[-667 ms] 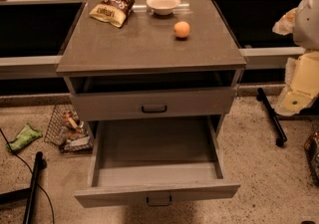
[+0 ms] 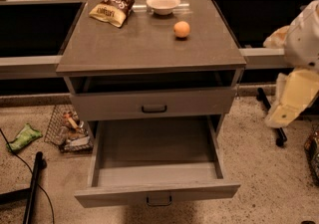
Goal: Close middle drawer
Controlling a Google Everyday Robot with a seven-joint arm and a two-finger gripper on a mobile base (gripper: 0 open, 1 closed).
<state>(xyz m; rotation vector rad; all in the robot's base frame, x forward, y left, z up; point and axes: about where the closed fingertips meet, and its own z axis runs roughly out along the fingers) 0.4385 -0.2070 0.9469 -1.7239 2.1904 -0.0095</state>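
**Middle drawer open: closing not begun**

The middle drawer [image 2: 154, 148] is pulled fully out at lower centre of the frame, with its front panel near the bottom edge. The whole inward push is left to do. The gripper [image 2: 281, 114] hangs at the right edge, mid-height, beside the cabinet [image 2: 149, 44], angled down-left and well apart from the drawer. The gripper is open.

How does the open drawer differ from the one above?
The middle drawer is pulled far out; the upper drawer is almost in. The middle drawer shows an empty floor; the upper drawer only its front. Both are plain grey. The end effector hangs to their right.
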